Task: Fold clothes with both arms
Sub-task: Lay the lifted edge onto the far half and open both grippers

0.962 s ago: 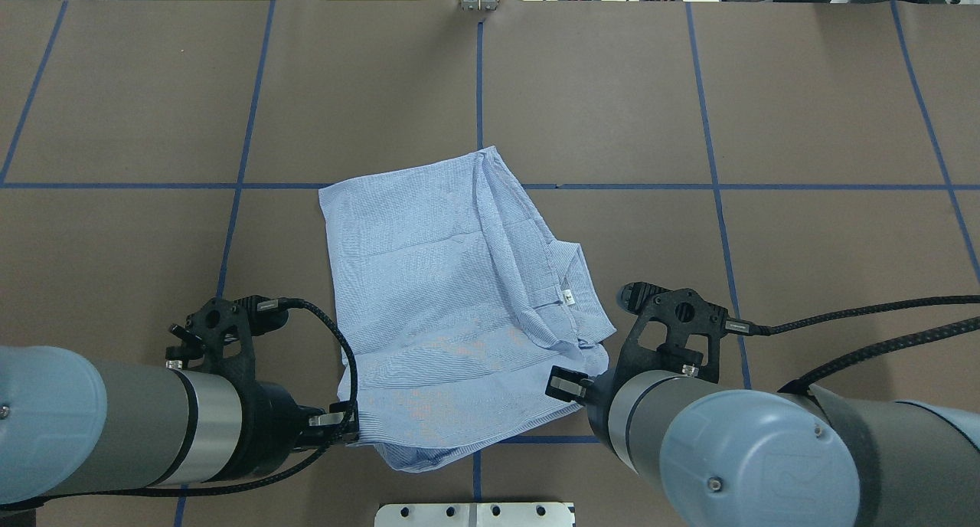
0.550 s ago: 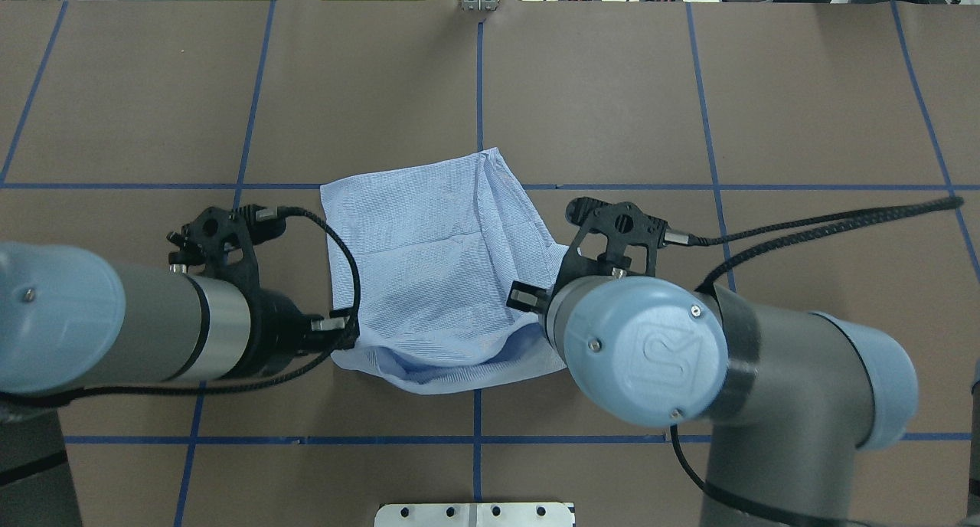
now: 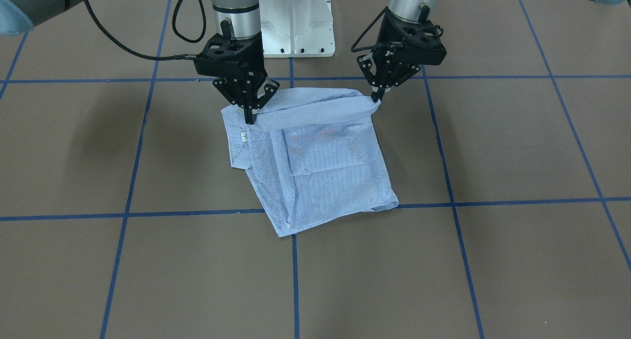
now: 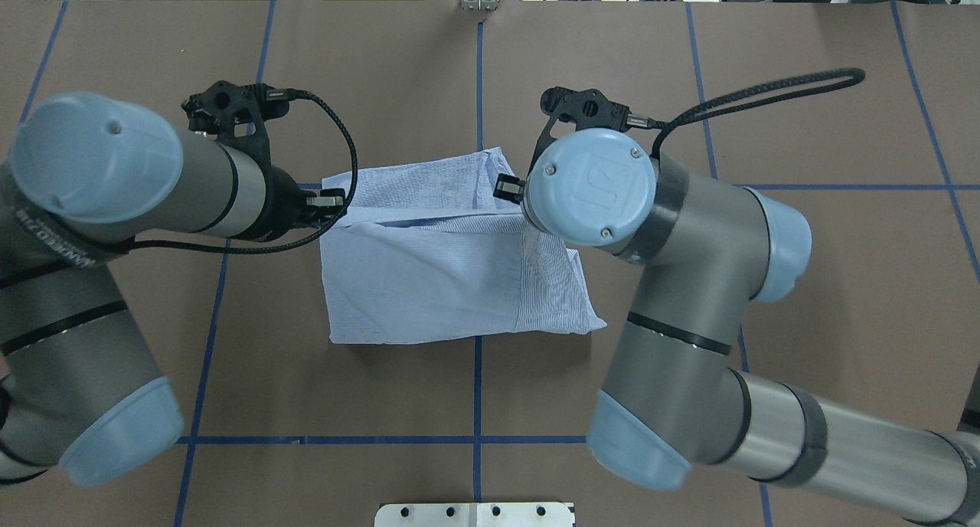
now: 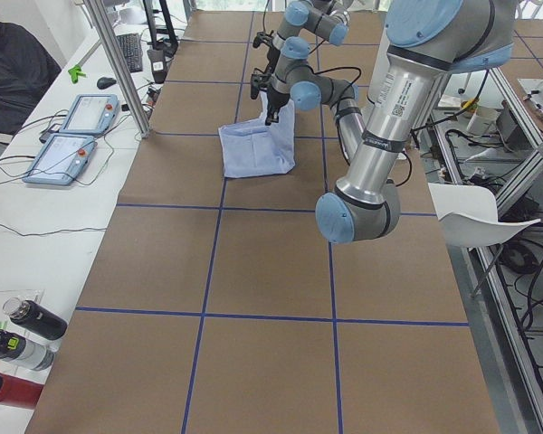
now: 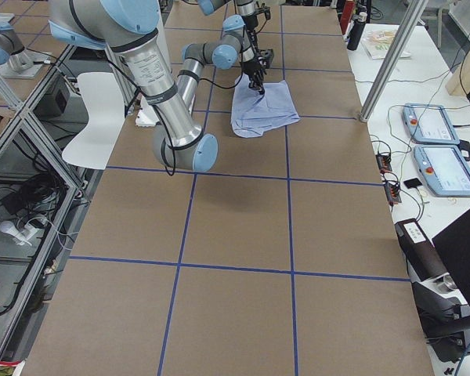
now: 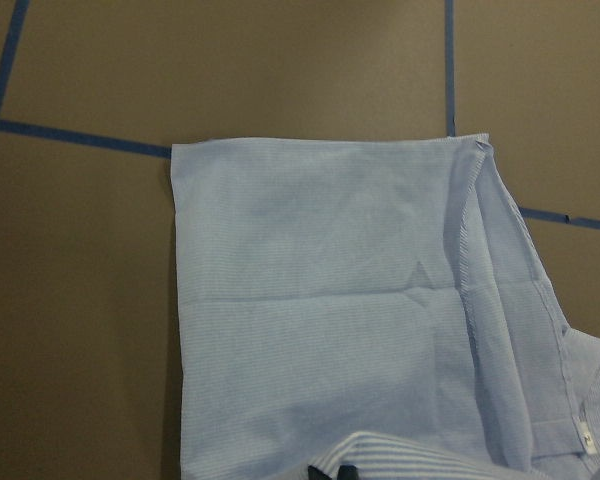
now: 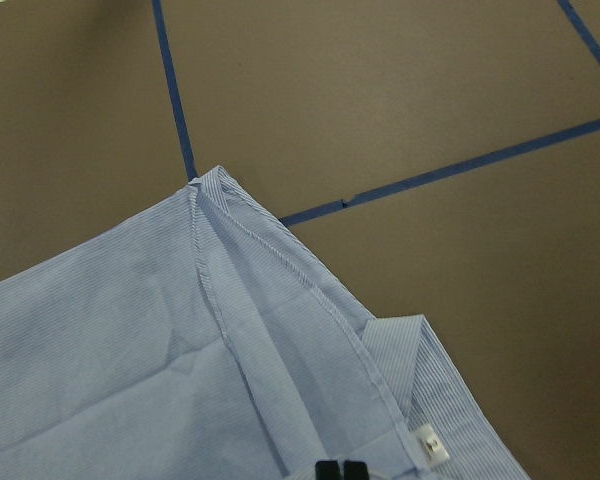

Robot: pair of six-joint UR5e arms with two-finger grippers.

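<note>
Shirt (image 3: 320, 171) edge carried fwd; front view shows L hand (image 3: 377, 98) & R hand (image 3: 249, 117) clamped on it, overhead hides grip.

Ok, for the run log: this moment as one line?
step: fold underway | left gripper: shut on shirt | right gripper: shut on shirt | shirt: held edge raised, rest on table

Brown table (image 3: 517, 142) — blue tape (image 3: 295, 280) grid; teach pendants (image 5: 86, 115).
</note>
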